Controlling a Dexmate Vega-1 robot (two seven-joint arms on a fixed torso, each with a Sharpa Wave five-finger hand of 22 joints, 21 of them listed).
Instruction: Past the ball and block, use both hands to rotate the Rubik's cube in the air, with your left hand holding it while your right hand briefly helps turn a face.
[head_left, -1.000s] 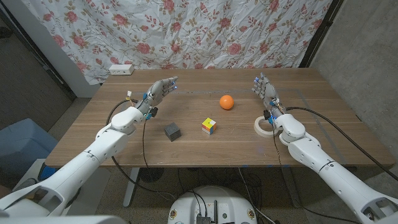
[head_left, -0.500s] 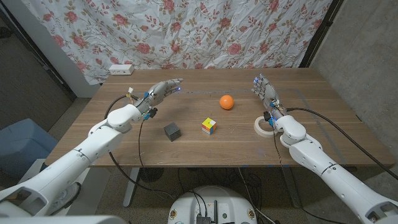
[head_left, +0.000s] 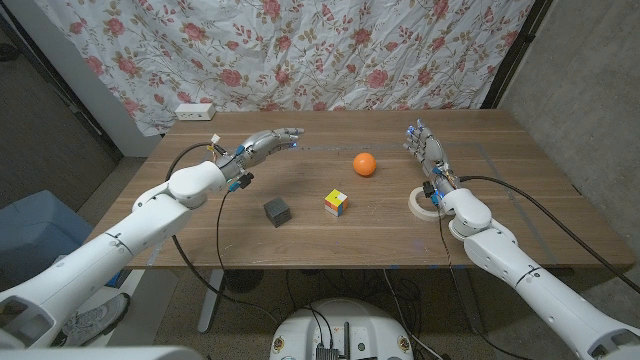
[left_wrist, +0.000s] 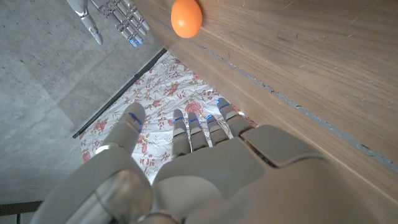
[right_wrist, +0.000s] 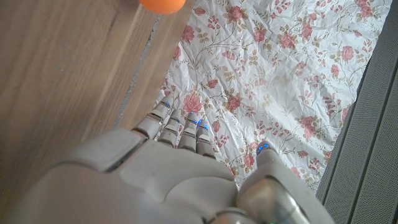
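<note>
A Rubik's cube (head_left: 337, 203) sits on the wooden table (head_left: 500, 230), near the front edge at about the middle, held by neither hand. The left hand (head_left: 262, 147) hangs above the far left part of the table, fingers extended and spread toward the middle, holding nothing; the cube lies nearer the robot and to the right of those fingertips, well apart from them. A dark grey block (head_left: 277, 211) rests just left of the cube, and an orange ball (head_left: 365, 164) lies beyond it, toward the floral curtain (head_left: 330, 50). The right hand (head_left: 426, 145) stands at the right side, fingers straight and apart, empty, with the cube well off to its left. A white tape ring (head_left: 424, 204) lies by the right wrist. A white power strip (head_left: 195, 111) sits at the table's far left corner
</note>
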